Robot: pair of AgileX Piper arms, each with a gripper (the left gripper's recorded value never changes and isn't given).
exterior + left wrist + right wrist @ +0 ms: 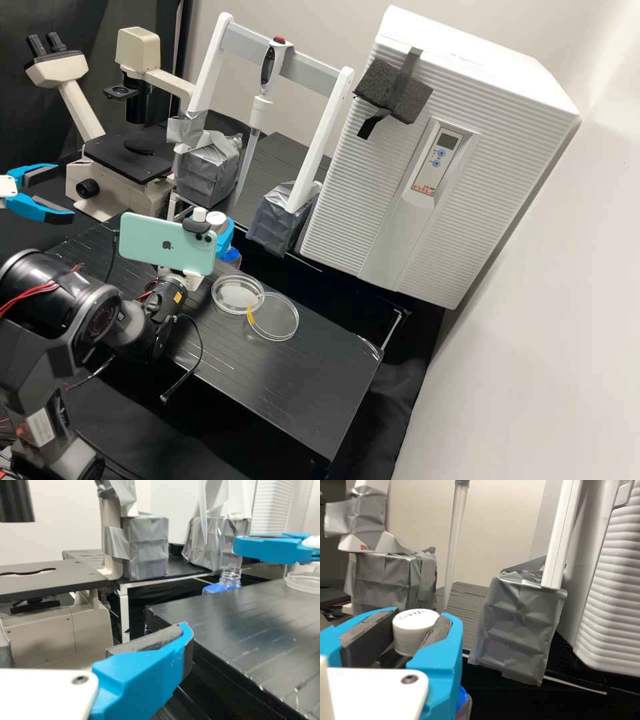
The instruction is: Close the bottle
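My right gripper (407, 635) is shut on a small white cap (415, 624), held upright between its blue fingers. Just beneath it shows the blue top of the bottle (462, 705). In the high view that gripper (220, 230) hangs with the cap (215, 218) over the bottle (231, 255) at the back edge of the black platform (300, 380). The left wrist view shows the clear bottle's (230, 576) neck uncapped, behind the platform's far edge. My left gripper (61, 193) stands open at the far left, away from the bottle, with nothing between its fingers (145, 670).
Two clear petri dishes (237, 293) (273, 317) lie on the platform near the bottle. Behind stand a pipette (263, 87) on a white frame with tape-wrapped feet (207, 163), a microscope (100, 133) and a large white ribbed machine (433, 167). A mint phone (167, 243) rides on the right arm.
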